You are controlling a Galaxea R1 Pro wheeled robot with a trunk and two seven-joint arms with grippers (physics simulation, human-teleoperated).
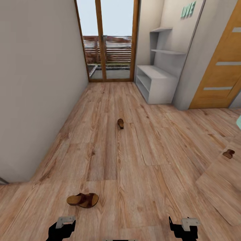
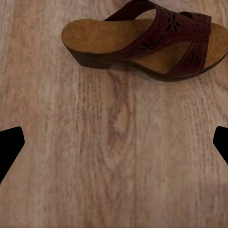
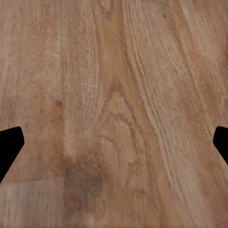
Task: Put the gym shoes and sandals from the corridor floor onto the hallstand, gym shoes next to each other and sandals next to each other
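One brown sandal (image 1: 82, 200) lies on its sole on the corridor floor (image 1: 134, 160), just ahead of my left gripper (image 1: 62, 230). In the left wrist view this sandal (image 2: 142, 40) has a cut-out strap and a tan footbed, and it sits beyond the open left gripper (image 2: 114, 142), apart from the fingertips. A second small brown shoe (image 1: 120, 124) rests mid-corridor. The right gripper (image 1: 182, 229) hangs open over bare planks (image 3: 114, 95). The light-grey hallstand (image 1: 155, 82) stands at the far right wall. At least one gym shoe is in view.
A white wall (image 1: 36, 83) bounds the left side, with a glass door (image 1: 108, 40) at the far end. An orange door (image 1: 221, 73) is on the right. Another small brown shoe (image 1: 229, 154) lies at the right edge; which kind it is I cannot tell.
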